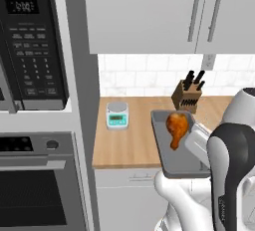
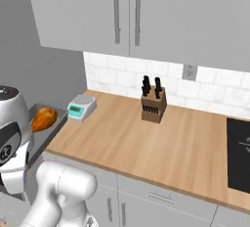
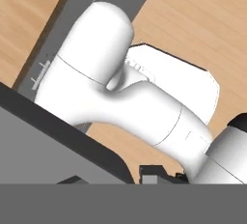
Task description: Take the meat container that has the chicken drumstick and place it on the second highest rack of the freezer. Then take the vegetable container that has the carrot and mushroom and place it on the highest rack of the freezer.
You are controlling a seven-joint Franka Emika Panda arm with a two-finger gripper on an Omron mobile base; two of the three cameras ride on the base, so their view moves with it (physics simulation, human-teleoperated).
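Observation:
The meat container (image 1: 172, 161) is a flat grey tray held in the air over the counter's front edge. The glossy orange-brown chicken drumstick (image 1: 177, 128) lies in it. My gripper (image 1: 193, 138) is shut on the tray's right rim, its fingertips hidden behind the white hand. From the right base view the meat container (image 2: 52, 127) and the chicken drumstick (image 2: 43, 118) show at the far left beside my arm. In the hand view the container's grey wall (image 3: 43, 141) runs across the lower left next to my gripper (image 3: 144, 175). The freezer, its racks and the vegetable container are out of view.
On the wooden counter (image 1: 129, 140) stand a small teal kitchen scale (image 1: 117, 114) and a knife block (image 1: 187, 95). A microwave (image 1: 30, 46) over an oven (image 1: 35, 185) fills the left. White wall cabinets (image 2: 146, 11) hang above. A black cooktop (image 2: 239, 152) lies at the right.

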